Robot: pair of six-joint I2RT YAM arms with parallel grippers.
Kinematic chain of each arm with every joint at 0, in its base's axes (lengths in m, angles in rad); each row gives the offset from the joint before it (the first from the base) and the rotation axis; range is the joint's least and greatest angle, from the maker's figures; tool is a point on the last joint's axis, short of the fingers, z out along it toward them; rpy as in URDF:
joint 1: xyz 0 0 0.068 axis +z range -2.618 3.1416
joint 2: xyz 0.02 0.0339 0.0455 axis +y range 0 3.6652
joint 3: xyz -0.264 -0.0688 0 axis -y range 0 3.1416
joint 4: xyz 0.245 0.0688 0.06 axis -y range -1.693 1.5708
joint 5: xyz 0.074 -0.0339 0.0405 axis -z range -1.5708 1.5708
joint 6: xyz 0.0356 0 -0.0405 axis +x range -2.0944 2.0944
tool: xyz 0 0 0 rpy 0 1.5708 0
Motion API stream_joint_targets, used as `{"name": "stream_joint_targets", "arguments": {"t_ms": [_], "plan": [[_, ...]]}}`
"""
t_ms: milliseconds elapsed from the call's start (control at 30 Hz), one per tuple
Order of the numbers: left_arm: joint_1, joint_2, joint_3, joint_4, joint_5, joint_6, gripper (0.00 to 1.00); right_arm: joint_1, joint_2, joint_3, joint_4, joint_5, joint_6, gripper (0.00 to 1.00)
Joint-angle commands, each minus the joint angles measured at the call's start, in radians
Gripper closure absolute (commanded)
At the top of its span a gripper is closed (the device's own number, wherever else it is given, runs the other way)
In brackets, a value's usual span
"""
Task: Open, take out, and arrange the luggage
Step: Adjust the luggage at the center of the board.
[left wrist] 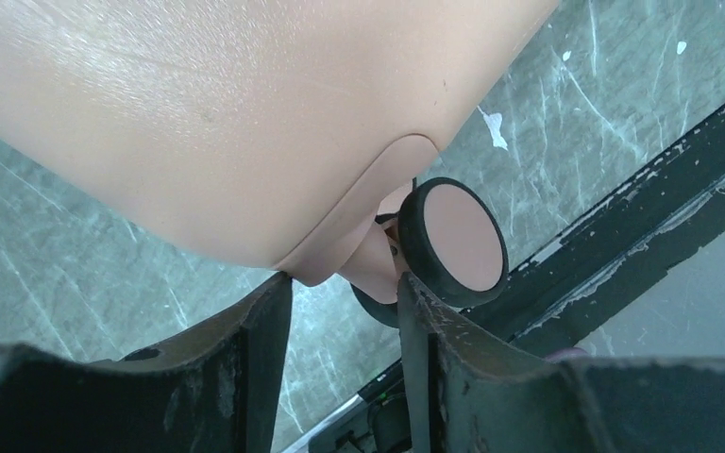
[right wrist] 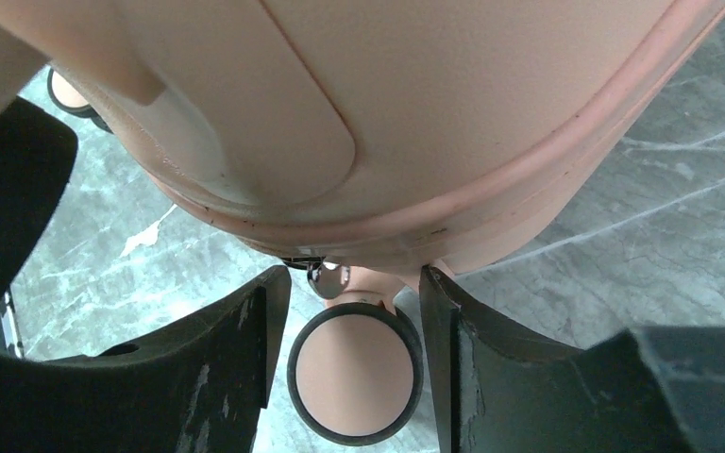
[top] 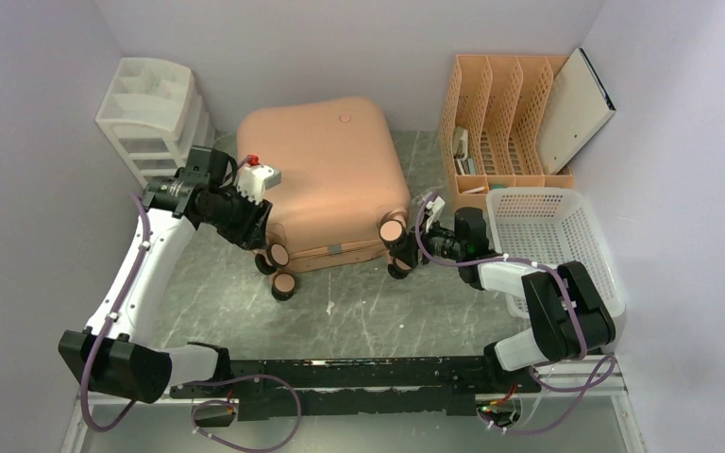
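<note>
The salmon-pink hard-shell suitcase (top: pixel 326 175) lies shut; gripping is in hand. The left gripper (left wrist: pixel 345 283) and right gripper (right wrist: pixel 354 278) straddle its wheels (right wrist: pixel 354 377); neither is clenched yet. Next: firm holds.

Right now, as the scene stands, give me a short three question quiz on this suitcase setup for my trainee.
1. True or false: the luggage lies closed on the table.
2. What sits between the fingers of the right gripper? A: a wheel. B: a handle. C: a drawer.
3. On which arm's side does the white basket stand?
Key: 1 true; 2 A; 3 the right arm's side.
</note>
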Motion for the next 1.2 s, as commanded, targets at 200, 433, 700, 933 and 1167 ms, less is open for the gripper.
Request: {"name": "stream_joint_targets", "arguments": {"t_ms": [200, 433, 700, 933, 1167], "plan": [[-0.024, -0.027, 0.025, 0.259, 0.200, 0.018, 0.95, -0.011, -0.049, -0.009, 0.195, -0.025, 0.078, 0.55], [-0.024, -0.035, 0.012, 0.256, 0.169, 0.025, 0.93, -0.011, -0.022, -0.020, 0.260, -0.074, 0.088, 0.56], [-0.025, -0.080, 0.009, 0.197, 0.064, 0.073, 0.16, -0.011, -0.014, -0.021, 0.261, -0.073, 0.073, 0.72], [-0.040, -0.108, -0.014, 0.113, -0.005, 0.108, 0.03, -0.014, -0.022, -0.012, 0.244, -0.065, 0.062, 0.70], [-0.057, -0.100, -0.122, 0.140, -0.088, 0.094, 0.03, -0.016, -0.004, -0.003, 0.233, -0.067, 0.054, 0.69]]}}
